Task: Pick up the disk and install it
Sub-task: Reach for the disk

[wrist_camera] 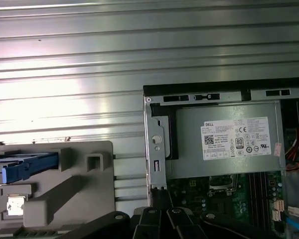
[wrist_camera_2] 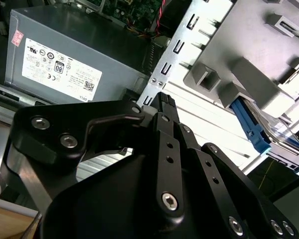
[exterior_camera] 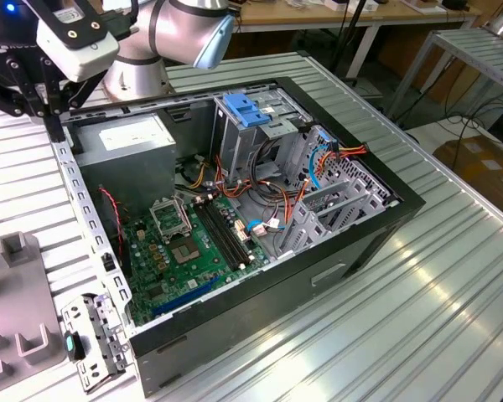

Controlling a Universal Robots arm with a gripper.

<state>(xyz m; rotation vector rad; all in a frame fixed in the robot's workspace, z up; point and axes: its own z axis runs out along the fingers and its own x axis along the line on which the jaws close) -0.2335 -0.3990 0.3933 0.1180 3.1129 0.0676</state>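
End effector [wrist_camera_2: 164,99] [wrist_camera: 158,195]: black linkage, fingers pressed together at the tips, with nothing between them. In both wrist views it hangs over the perforated side wall [wrist_camera: 154,149] of the case [exterior_camera: 352,251], at the power-supply end, and touches nothing.

Power supply [wrist_camera: 224,144]: grey box with a white label, seated in the case corner just inside that wall.

Motherboard [exterior_camera: 193,243]: green board flat on the case floor, beside the power supply.

Fixture [wrist_camera: 65,189]: grey moulded block on the ribbed worktop [wrist_camera: 139,50], outside the case, just beyond the perforated wall.

Disk [wrist_camera: 25,167]: lodged in the fixture on the side away from the case, outside the case and well apart from the end effector. Its blue rail also shows beside the fixture's raised blocks in the second wrist view [wrist_camera_2: 246,124].

Bracket [exterior_camera: 92,339]: metal part lying on the worktop by the case corner nearest the exterior camera.

Latch plate [exterior_camera: 245,110]: light blue, on top of the drive cage inside the case, across from the perforated wall. Orange and blue cables [exterior_camera: 323,159] run beside the cage.

Arm [exterior_camera: 180,25]: stands behind the power-supply end of the case.
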